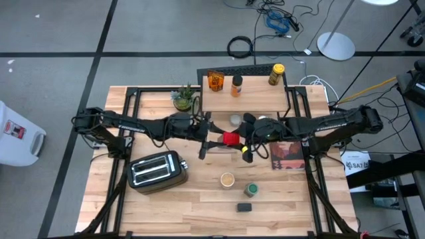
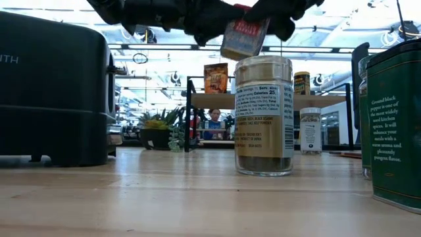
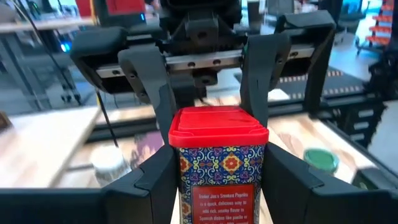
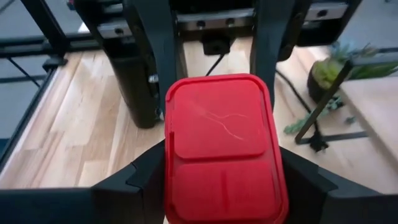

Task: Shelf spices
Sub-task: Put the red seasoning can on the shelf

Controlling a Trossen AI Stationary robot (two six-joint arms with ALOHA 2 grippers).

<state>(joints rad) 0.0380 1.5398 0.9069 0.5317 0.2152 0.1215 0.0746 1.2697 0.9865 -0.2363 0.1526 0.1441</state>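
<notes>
high view: three spices [image 1: 234, 83] stand on the shelf [image 1: 246, 101]. both grippers, left [image 1: 214, 139] and right [image 1: 244, 137], clamp the red tin [image 1: 230, 138] in mid-air, just before the shelf. several jars [image 1: 228, 179] wait on the table [image 1: 192, 206], so most shelving is left.

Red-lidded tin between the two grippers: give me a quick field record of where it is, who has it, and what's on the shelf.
item: red-lidded tin, patterned label
position: lifted above the table, in front of the shelf
left gripper: closed on the tin's body
right gripper: closed on the tin's lid end
on shelf: three spices
handover: not finished
</notes>
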